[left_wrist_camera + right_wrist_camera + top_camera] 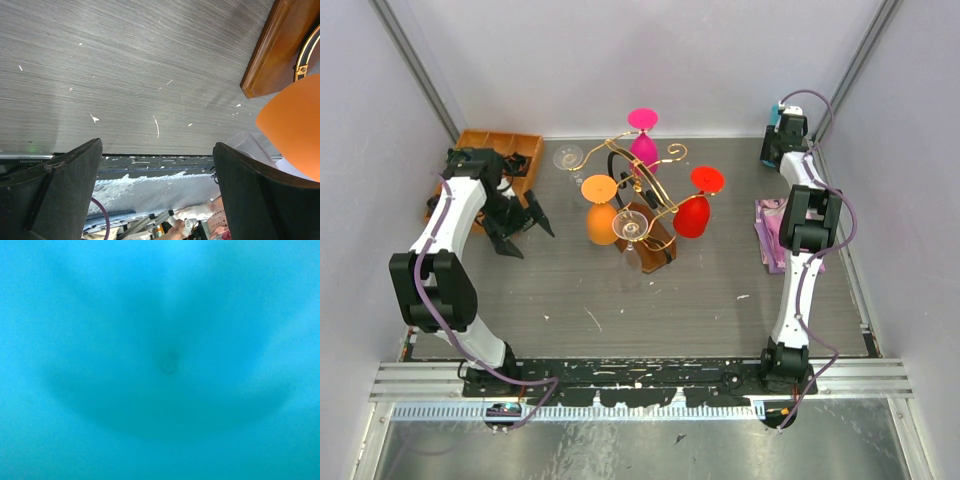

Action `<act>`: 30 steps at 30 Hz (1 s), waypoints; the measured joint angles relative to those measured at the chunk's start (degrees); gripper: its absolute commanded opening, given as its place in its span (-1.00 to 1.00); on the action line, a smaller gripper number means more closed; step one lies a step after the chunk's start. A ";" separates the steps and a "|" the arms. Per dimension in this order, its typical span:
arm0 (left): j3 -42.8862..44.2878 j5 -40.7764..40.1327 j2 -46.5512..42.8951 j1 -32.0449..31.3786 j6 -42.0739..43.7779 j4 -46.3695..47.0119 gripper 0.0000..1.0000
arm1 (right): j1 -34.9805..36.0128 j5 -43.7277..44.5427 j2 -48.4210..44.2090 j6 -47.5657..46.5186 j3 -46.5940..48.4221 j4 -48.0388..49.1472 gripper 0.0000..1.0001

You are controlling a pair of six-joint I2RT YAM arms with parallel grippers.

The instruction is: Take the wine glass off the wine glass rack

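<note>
Blur of solid blue across right wrist view, right claw (778,120) state untellable; left claw (157,150) released, empty.

The rack (655,243) stands mid-table (720,300), glasses (691,215) hanging from it on every side. The tray (500,145) sits far left; the left gripper (532,240) hangs between tray and rack. A packet (768,228) lies at the right edge
</note>
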 measured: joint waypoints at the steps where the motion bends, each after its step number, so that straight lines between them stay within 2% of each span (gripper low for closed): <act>1: 0.00 0.00 -0.09 -0.02 0.00 0.17 0.98 | -0.02 -0.02 0.00 -0.07 0.00 -0.11 0.10; 16: -0.02 0.22 -1.36 -0.07 0.00 0.39 0.98 | -0.28 -0.92 -1.68 -0.17 -3.93 -0.76 0.23; 23: -0.96 0.13 -1.79 -0.07 0.02 0.50 0.98 | -0.42 -0.96 -8.72 -0.13 -15.89 1.70 0.56; 27: -1.11 0.07 -2.27 -0.07 0.02 0.50 0.98 | -0.42 -2.08 -11.78 0.28 -21.16 2.03 0.58; 30: -1.22 0.04 -2.95 -0.07 0.02 0.55 0.98 | -0.42 -2.78 -12.11 0.39 -21.77 1.99 0.58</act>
